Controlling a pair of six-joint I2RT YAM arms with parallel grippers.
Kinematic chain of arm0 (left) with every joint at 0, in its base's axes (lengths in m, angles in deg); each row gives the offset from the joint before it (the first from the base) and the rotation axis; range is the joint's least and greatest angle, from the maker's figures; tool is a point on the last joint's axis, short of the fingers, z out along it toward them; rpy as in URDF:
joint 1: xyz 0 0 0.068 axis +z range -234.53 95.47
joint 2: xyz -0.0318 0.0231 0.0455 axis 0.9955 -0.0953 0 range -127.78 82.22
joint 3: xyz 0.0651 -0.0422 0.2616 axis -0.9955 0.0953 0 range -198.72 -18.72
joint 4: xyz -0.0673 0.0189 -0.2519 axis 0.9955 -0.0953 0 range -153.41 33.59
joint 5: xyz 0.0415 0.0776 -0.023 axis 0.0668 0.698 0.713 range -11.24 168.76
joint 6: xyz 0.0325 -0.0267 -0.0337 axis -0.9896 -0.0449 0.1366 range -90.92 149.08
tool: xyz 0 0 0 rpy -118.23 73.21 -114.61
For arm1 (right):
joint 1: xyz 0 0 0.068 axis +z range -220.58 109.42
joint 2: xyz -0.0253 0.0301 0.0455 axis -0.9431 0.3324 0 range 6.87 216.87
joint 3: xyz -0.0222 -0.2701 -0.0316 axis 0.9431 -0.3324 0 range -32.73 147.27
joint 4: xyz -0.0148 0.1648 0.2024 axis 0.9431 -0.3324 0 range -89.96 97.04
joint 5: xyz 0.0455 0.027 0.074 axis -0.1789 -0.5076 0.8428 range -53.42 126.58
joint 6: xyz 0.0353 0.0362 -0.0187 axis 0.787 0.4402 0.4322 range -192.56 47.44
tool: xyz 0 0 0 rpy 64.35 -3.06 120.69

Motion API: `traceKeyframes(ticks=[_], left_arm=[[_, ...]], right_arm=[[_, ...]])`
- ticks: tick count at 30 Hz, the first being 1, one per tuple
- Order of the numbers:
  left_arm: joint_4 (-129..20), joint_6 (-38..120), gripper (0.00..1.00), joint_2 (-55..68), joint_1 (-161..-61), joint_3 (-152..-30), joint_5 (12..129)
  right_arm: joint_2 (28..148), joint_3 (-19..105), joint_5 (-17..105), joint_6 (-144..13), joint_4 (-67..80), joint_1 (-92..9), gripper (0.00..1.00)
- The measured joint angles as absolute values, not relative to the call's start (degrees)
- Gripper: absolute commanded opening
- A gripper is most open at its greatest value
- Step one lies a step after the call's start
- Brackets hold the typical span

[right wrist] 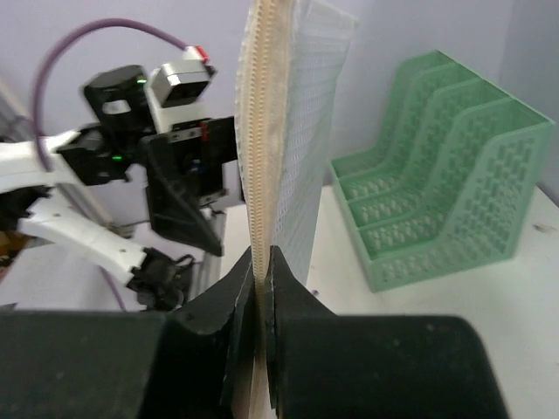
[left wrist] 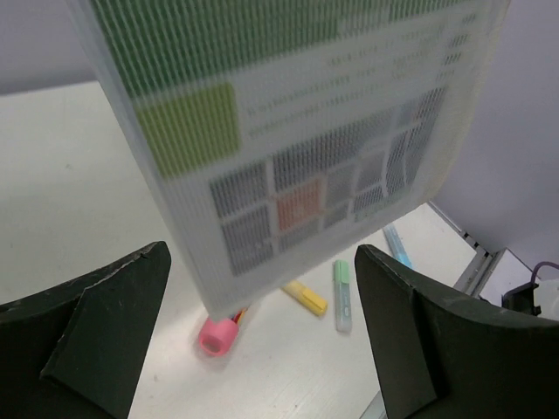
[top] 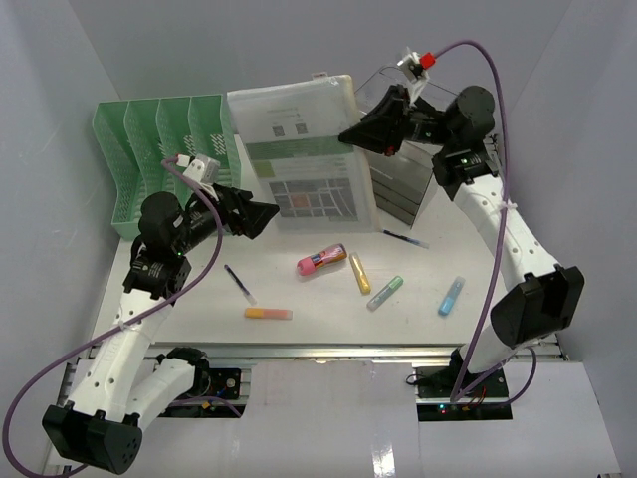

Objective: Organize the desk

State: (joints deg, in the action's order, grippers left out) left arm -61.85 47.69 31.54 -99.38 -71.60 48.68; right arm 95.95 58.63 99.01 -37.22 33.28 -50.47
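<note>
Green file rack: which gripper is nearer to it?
Left. The left gripper hangs open just beside the green file rack; the right gripper clamps the mesh pouch farther away.

Plain pale walls close in the white tabletop (top: 328,319) on three sides: a back wall (top: 249,40) along its far edge, a left wall (top: 40,199) and a right wall (top: 597,179) along its side edges; the light is even and diffuse, the shadows faint; an aluminium rail (top: 328,351) lines the near edge, with flat white boards (top: 328,418) just beyond it; from the wrist views the walls look faintly lilac.
</note>
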Motion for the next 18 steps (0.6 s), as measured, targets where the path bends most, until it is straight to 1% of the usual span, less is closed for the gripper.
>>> traceKeyframes(ticks=[4, 8, 13, 18], left_arm=[[-53.36, 49.19, 0.98, 31.54, -99.37, -70.77, 43.66], [-46.44, 51.37, 0.98, 30.9, -99.27, -70.66, 38.37], [-37.41, 56.12, 0.98, 28.44, -98.89, -70.67, 29.95], [-29.15, 60.31, 0.98, 25.59, -98.72, -67.93, 24.42]], right_arm=[[89.54, 49.26, 105.37, -27.38, 46.88, -54.21, 0.08], [83.48, 43.77, 109.09, -20.16, 56.23, -57.18, 0.08], [75.82, 39.86, 111.0, -15.41, 62.47, -59.17, 0.08], [71.67, 38.61, 111.72, -12.19, 66.22, -59.44, 0.08]])
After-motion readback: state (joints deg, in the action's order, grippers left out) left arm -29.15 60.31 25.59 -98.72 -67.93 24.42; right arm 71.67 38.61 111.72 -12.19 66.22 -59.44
